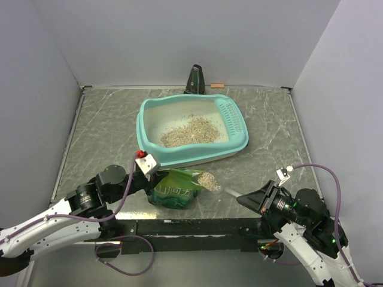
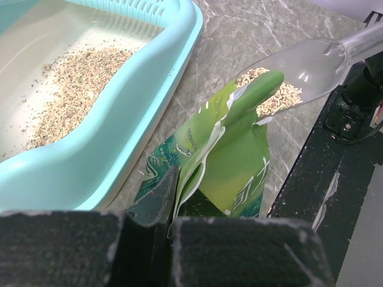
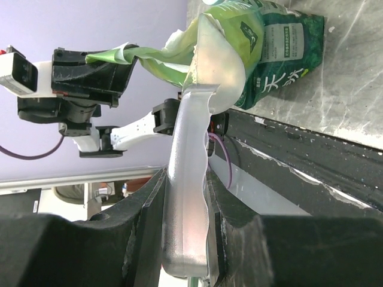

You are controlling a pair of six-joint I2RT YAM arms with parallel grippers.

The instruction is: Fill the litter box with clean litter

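Top external view, from the left: the left gripper (image 1: pixel 154 170) is shut tight on the torn top edge of the green bag (image 1: pixel 175 192), holding its mouth up and open at the near edge of the table (image 1: pixel 102 131). Just beyond the bag sits the box (image 1: pixel 191 156), its long axis running across the table, sieve end to the right. A thin heap of litter (image 1: pixel 190 131) lies in its middle, so it looks only partly filled. Right of the bag's mouth hangs the clear scoop (image 1: pixel 210 181), its bowl loaded with granules and its tip still in the bag's mouth. Its handle slants back and rightward into the right gripper (image 1: pixel 254 199), whose jaws stand partly apart and clamp that handle. From the scoop, the box lies straight ahead, away from the arm bases, and slightly left. Its near wall is the one barrier the load must clear. The left arm is closer to the box but is busy with the bag, so the carry probably falls to the right arm. The bag's raised edge beside the bowl could snag it.
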